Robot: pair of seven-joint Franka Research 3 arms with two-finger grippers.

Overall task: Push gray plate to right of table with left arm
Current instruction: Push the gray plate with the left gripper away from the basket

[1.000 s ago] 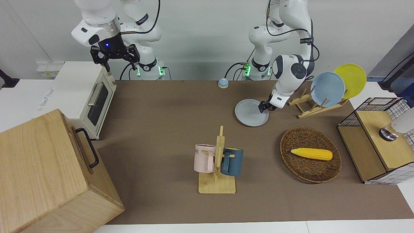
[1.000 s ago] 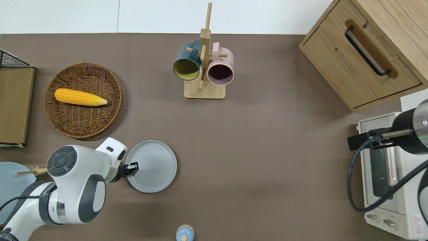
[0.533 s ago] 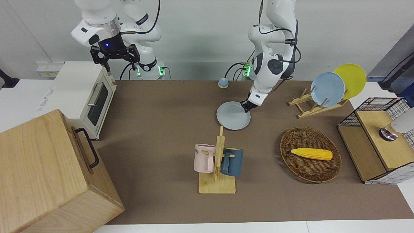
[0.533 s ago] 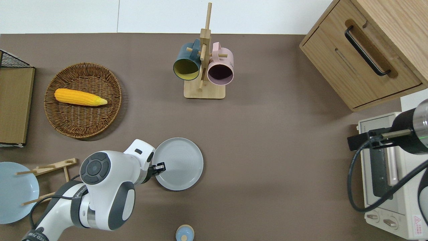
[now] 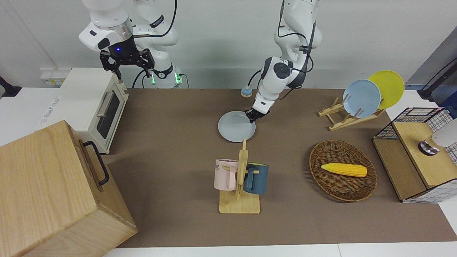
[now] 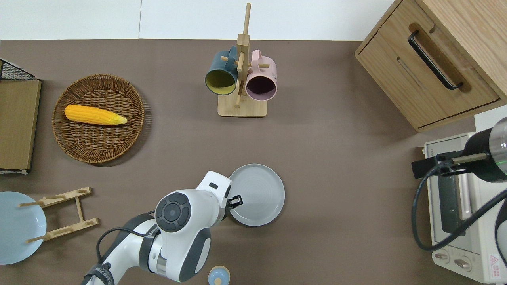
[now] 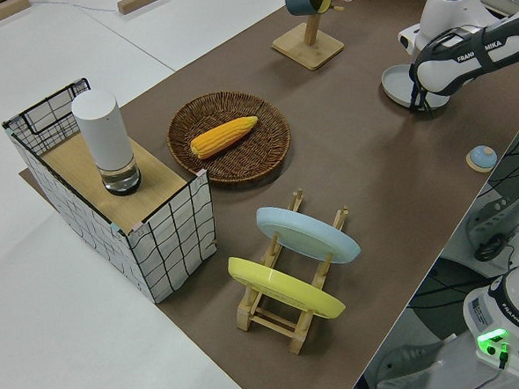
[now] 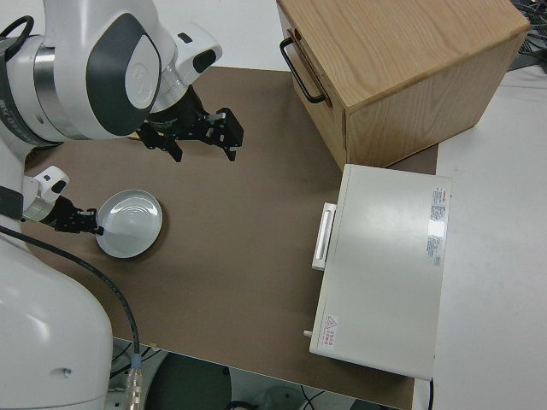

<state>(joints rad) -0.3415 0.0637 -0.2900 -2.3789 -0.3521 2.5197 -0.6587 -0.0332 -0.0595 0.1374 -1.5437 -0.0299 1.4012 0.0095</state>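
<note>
The gray plate (image 5: 236, 126) lies flat on the brown table (image 5: 171, 117), about midway along it and nearer to the robots than the mug rack. It also shows in the overhead view (image 6: 257, 194) and the right side view (image 8: 130, 224). My left gripper (image 5: 251, 116) is down at table height, touching the plate's rim on the side toward the left arm's end of the table; in the overhead view the left gripper (image 6: 236, 200) sits at that edge. My right gripper (image 5: 126, 66), with a blue wrist light, is parked and open.
A wooden mug rack (image 5: 240, 178) with a pink and a dark blue mug stands farther from the robots than the plate. A small bell (image 6: 218, 276) sits near the robots. A basket with corn (image 5: 342, 171), a plate rack (image 5: 360, 98), a toaster oven (image 5: 93, 103) and a wooden cabinet (image 5: 53, 189) stand around.
My left gripper has swept toward the right arm's end of the table, and the gray plate has slid along with it, from beside the plate rack to about mid-table. The right arm has not moved.
</note>
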